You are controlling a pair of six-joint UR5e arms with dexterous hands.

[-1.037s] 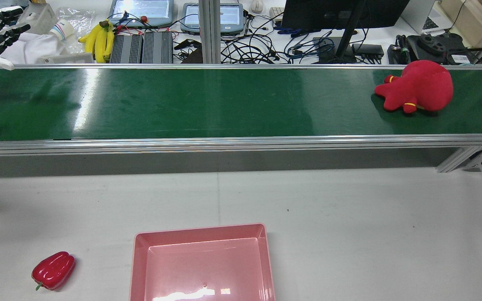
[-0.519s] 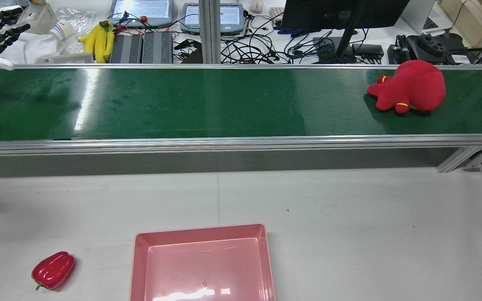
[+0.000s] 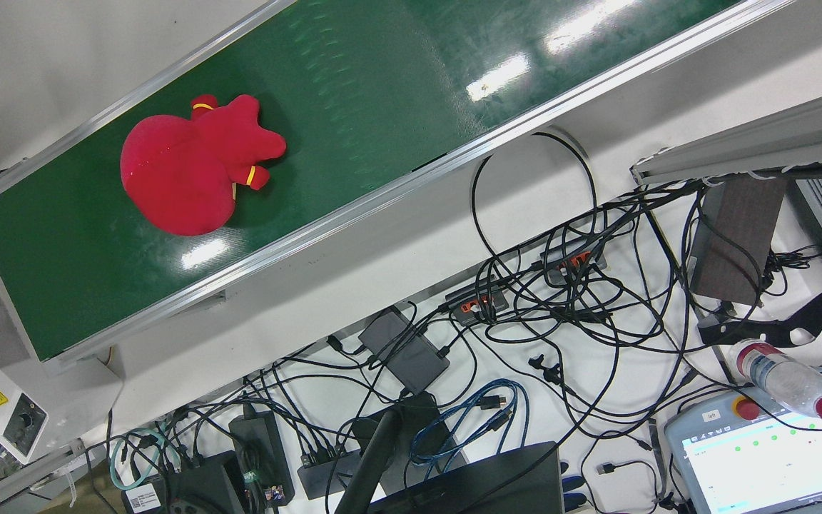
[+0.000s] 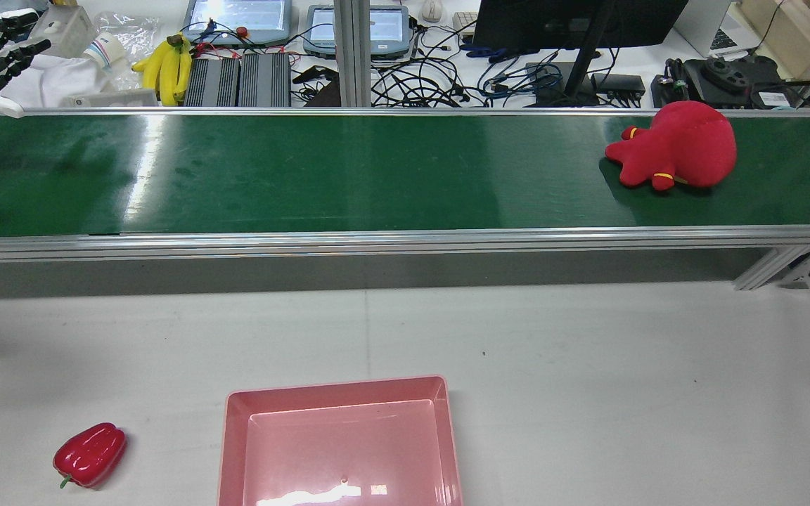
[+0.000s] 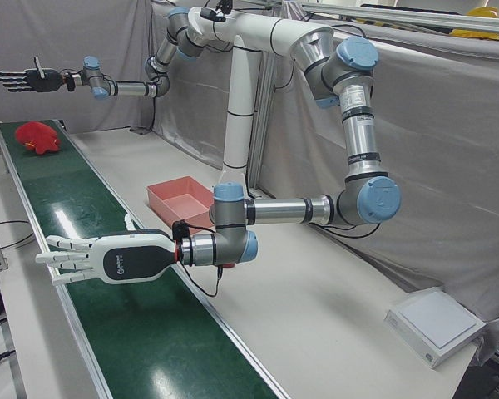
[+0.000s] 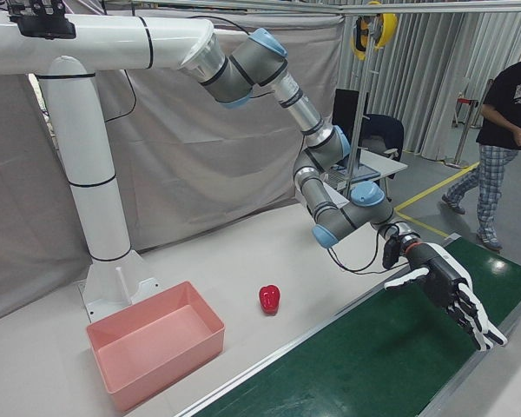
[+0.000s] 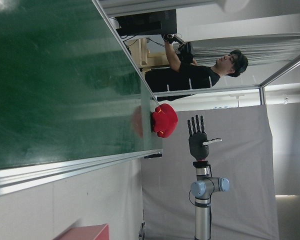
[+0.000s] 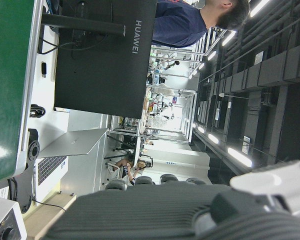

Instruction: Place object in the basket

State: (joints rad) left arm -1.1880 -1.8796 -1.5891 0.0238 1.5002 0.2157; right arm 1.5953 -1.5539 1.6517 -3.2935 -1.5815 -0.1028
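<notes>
While fingers splay, left robot hand (image 6: 447, 293) holds nothing.

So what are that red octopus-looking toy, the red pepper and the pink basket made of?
The red plush toy looks like soft matte fabric: fuzzy, no shine, sewn seams. The red bell pepper is glossy with bright highlights, probably plastic, though I can't rule out a real one. The pink basket looks like smooth moulded plastic, reflecting the lights.

Red plush toy (image 4: 676, 145) lying on green conveyor belt (image 4: 349, 172), empty pink basket (image 4: 340, 443) on table
</notes>
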